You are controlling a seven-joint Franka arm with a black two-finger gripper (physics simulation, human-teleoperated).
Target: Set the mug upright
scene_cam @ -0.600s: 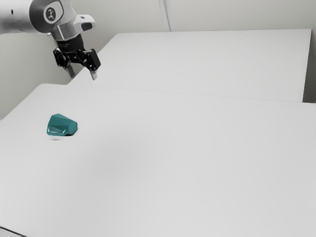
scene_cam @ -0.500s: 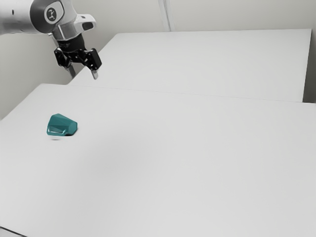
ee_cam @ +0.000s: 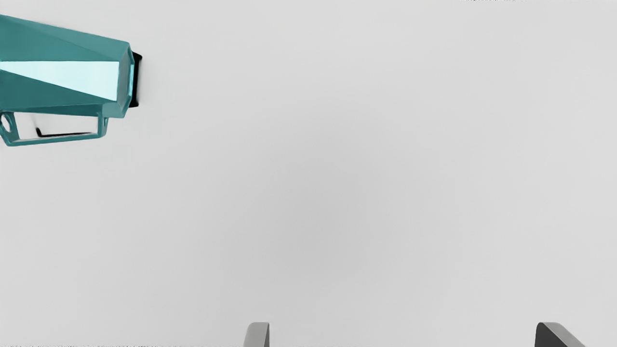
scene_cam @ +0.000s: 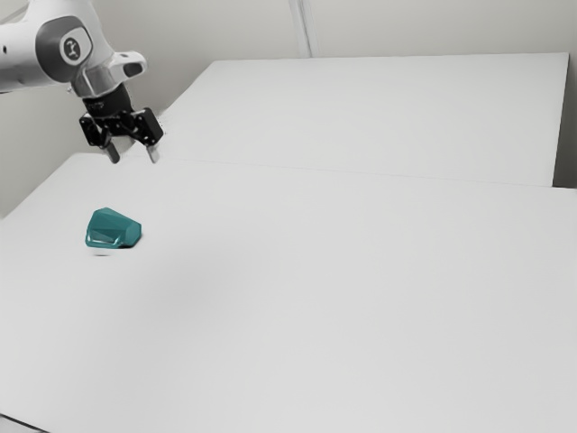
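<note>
Above the table, at the exterior view's upper left, my gripper (scene_cam: 133,158) hangs open with nothing between its fingers. Lying on its side below it is the teal faceted mug (scene_cam: 114,229), and a gap separates the two. In the wrist view the mug (ee_cam: 58,72) is cut off by the picture's edge, its handle out to one side along the table; the open gripper (ee_cam: 402,335) has its fingertips well apart and away from the mug.
The white table (scene_cam: 315,289) holds the mug near its edge at the exterior view's left. Behind it a second white surface (scene_cam: 379,117) stretches toward the wall. The table's dark front edge crosses the exterior view's lower left corner.
My gripper has come lower and moved a little toward the exterior view's left, closer to the mug. The mug lies as it did.
</note>
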